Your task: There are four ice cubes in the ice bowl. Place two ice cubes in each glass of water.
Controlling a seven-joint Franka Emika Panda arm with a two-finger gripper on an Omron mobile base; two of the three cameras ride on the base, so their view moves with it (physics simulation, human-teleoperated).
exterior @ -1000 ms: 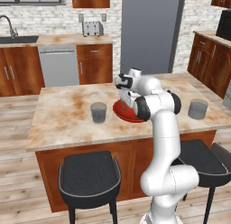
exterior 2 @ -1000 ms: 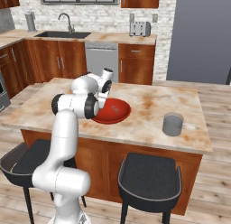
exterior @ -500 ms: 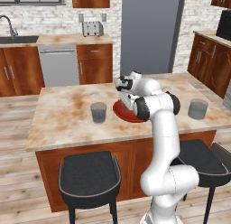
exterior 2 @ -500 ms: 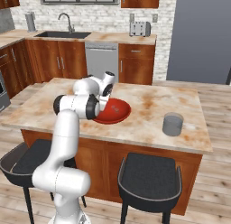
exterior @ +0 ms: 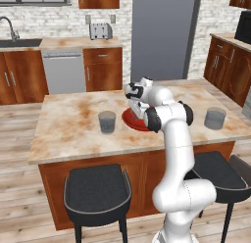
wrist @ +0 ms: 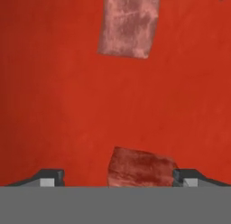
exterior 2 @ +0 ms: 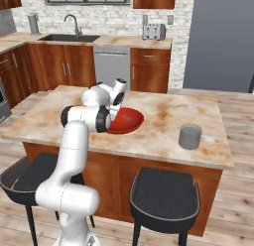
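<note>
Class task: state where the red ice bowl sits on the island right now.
The ice bowl sits mid-island; in the left base view it lies between the two glasses, nearer the left glass than the right glass, with the tool lowered inside it.

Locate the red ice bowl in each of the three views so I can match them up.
Left base view: red ice bowl at centre, on the island, mostly behind the arm.
Right base view: left of centre, beside the arm's wrist.
Hand view: its red inside spans the picture.
Shared landmark: toaster on the back counter.
</note>
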